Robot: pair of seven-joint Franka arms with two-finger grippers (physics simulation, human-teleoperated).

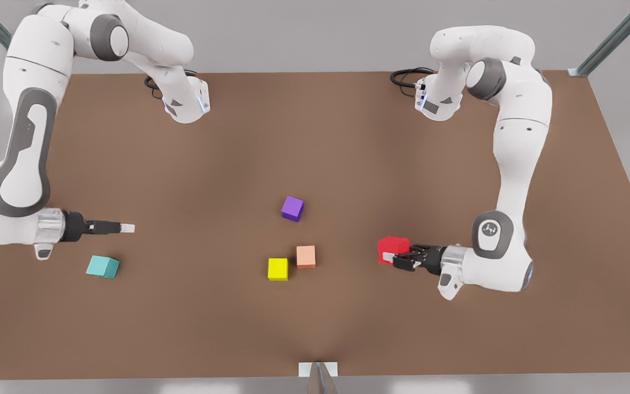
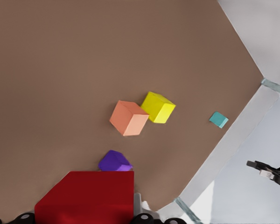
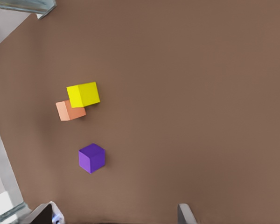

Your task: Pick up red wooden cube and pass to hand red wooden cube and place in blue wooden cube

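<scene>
The red wooden cube (image 1: pixel 392 247) hangs a little above the table at the front view's right, and my left gripper (image 1: pixel 401 258) is shut on it from the side. In the left wrist view this red cube (image 2: pixel 86 198) sits close up between the dark fingers (image 2: pixel 144 217). The blue wooden cube (image 1: pixel 102 267), teal in colour, lies on the table at the front view's left; it also appears small and far off (image 2: pixel 218 120). Just above and beside it my right gripper (image 1: pixel 126 227) hovers open, holding nothing, its fingertips (image 3: pixel 185 214) spread wide.
A purple cube (image 1: pixel 292 208), a yellow cube (image 1: pixel 278 269) and a salmon-orange cube (image 1: pixel 305 256) lie mid-table between the two grippers. The yellow and salmon cubes nearly touch. The brown table (image 1: pixel 315 137) has open room behind them. A small bracket (image 1: pixel 318 370) sits at its front edge.
</scene>
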